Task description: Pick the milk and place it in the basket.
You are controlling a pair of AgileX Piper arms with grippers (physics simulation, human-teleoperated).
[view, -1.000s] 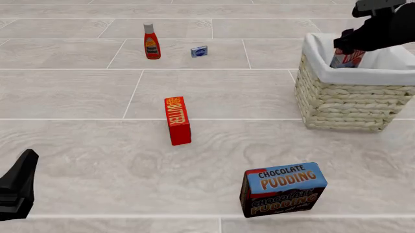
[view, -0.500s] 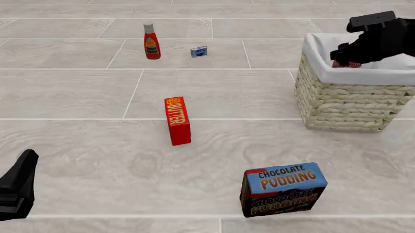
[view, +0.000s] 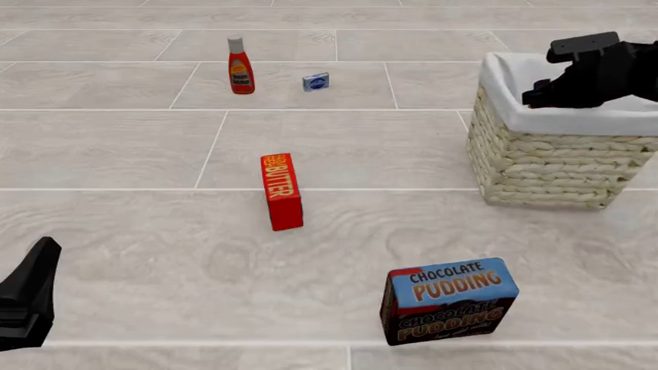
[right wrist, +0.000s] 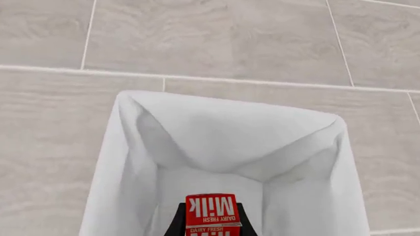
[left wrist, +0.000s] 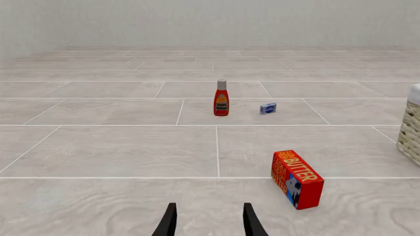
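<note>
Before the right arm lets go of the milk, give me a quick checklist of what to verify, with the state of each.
1. Milk held between the right tool's fingers: ok.
2. Milk inside the basket walls, white lining around it: ok.
3. Milk resting on the basket floor: cannot tell, its lower part is out of view.
4. Nothing else showing in the basket where the milk is going: ok.
5. Left tool open, empty and away from the basket: ok.
6. Butter box and pudding box standing apart from the basket: ok.
</note>
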